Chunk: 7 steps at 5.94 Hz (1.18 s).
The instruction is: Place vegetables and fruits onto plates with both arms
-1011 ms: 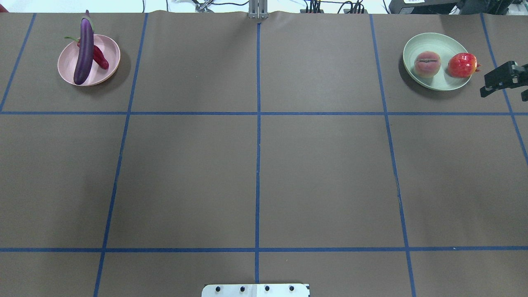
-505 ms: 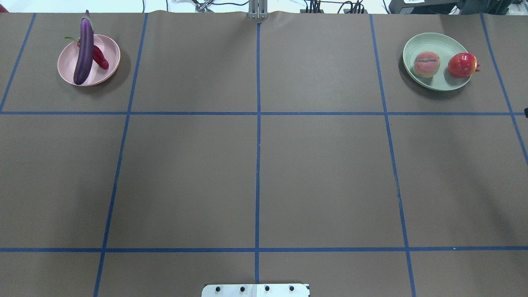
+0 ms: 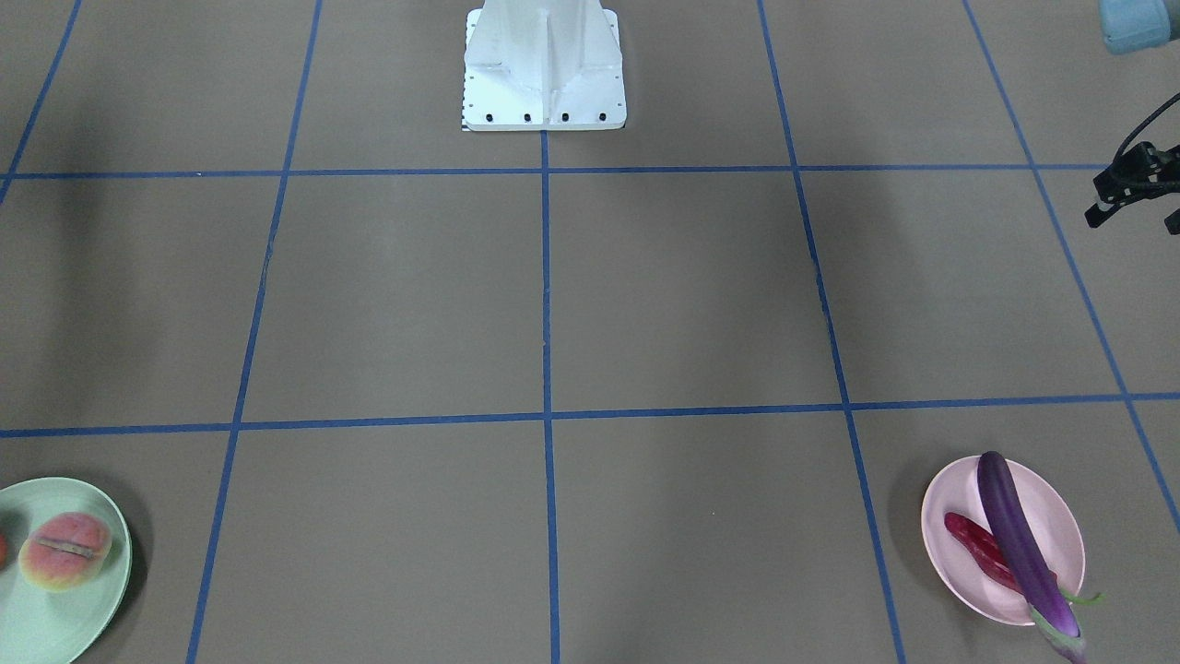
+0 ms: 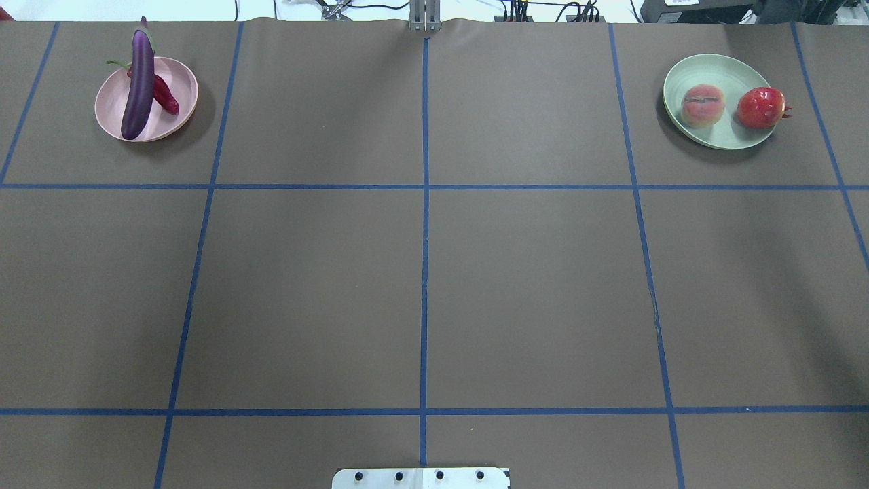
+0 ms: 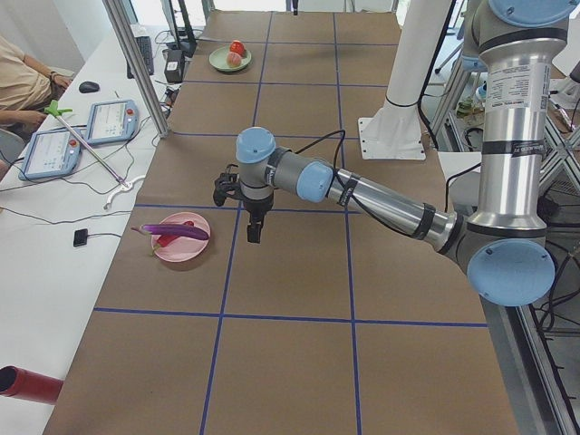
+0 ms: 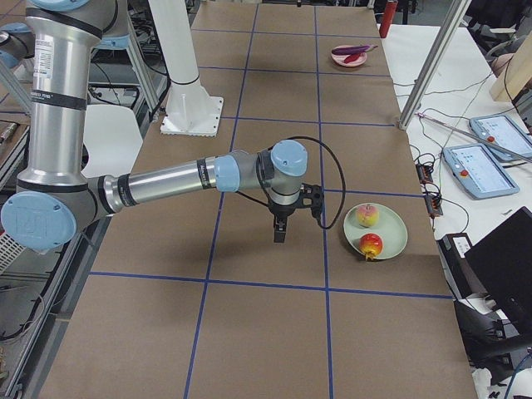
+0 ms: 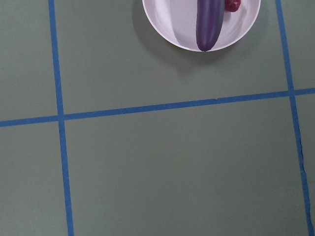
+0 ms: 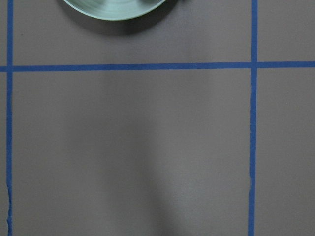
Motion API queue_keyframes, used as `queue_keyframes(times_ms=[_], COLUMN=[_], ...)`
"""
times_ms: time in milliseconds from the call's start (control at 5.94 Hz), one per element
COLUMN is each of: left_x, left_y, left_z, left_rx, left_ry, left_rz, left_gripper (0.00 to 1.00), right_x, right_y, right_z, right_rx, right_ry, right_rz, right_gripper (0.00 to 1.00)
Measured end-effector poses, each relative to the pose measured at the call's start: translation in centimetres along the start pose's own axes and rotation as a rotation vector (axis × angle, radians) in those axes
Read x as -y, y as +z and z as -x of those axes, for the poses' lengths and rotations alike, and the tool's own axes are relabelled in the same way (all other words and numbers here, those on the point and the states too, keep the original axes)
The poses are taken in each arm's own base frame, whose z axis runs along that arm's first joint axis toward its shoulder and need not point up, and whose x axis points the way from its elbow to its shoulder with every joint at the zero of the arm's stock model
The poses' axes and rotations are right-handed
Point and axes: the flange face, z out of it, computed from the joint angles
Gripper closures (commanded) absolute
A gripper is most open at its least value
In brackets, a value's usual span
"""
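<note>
Jaws: both pairs open.
Front-facing: long purple eggplant (image 3: 1014,535), dark red chili (image 3: 982,549) on pale pink plate (image 3: 1060,526), well apart from white metal base (image 3: 544,74).
Overhead: fuzzy peach (image 4: 703,105), red-orange crowned fruit (image 4: 762,107) on mint plate (image 4: 719,68).
Side views: left gripper (image 5: 252,231), right gripper (image 6: 279,231) aloft.
Judged done; retreat high.

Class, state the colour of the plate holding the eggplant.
The plate is pale pink, clearest in the overhead exterior view.
</note>
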Motion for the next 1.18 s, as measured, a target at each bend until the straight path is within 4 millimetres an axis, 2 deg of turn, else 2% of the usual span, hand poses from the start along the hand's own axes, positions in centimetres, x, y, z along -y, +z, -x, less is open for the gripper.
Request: queue_keyframes(times_ms=[168,337,842,1179], left_x=[-1.0,-2.2,-5.3,-5.6], left_y=[0.0,0.1,0.7,0.5], left_z=[1.0,2.9,7.3,8.1], left_rx=[0.005,0.013,0.028,0.03], left_ry=[0.028,0.057,0.02,-0.009], left_rz=[0.012,0.022,0.044,0.039], left_gripper=[0.0,0.0,0.0,0.0], right_x=[0.1,0.2,0.5,0.6], right_y=[0.1,-0.2,0.4,0.4], right_z=[-0.4,-0.5,-1.5,-2.0], right_rx=[0.005,0.01,0.005,0.003], right_ry=[-0.008,-0.014,-0.028,-0.022], right_rz=[-0.012,-0.024,-0.036,-0.04], right_gripper=[0.0,0.0,0.0,0.0])
